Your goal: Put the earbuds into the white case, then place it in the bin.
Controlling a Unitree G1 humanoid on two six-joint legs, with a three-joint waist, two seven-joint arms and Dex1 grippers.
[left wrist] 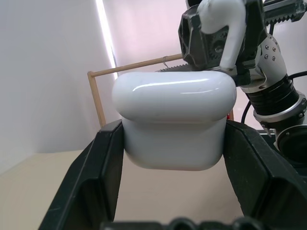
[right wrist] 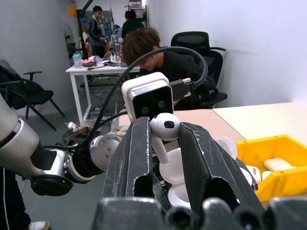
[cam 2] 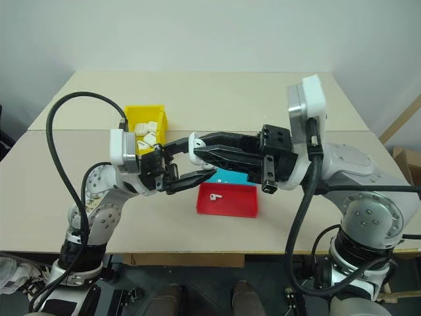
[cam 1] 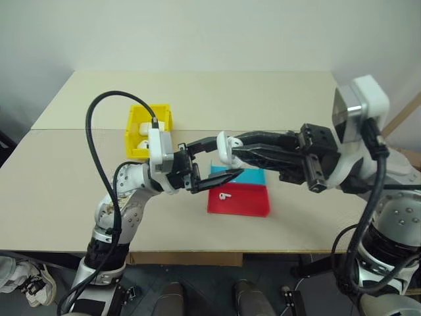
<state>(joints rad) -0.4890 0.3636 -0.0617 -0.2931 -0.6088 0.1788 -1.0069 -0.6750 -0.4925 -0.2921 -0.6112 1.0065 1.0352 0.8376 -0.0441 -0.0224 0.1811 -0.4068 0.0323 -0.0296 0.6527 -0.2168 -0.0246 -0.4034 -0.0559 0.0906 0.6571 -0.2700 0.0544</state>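
Note:
My left gripper (cam 1: 229, 157) is shut on the white case (left wrist: 172, 124), held in the air over the table's middle. The case's lid looks open in the right wrist view. My right gripper (cam 1: 231, 149) comes in from the right, shut on one white earbud (right wrist: 165, 127) by its head. That earbud (left wrist: 223, 28) hangs right at the case, and I cannot tell whether they touch. A second earbud (cam 1: 225, 195) lies on the red part of the tray below. The yellow bin (cam 1: 131, 125) stands behind the left arm.
The flat red-and-blue tray (cam 1: 253, 205) lies under both grippers near the table's front. Several white cases fill the yellow bin (cam 2: 131, 112). A black cable loops over my left arm. Beyond the table, a person (right wrist: 158, 52) sits close by and others stand at a desk.

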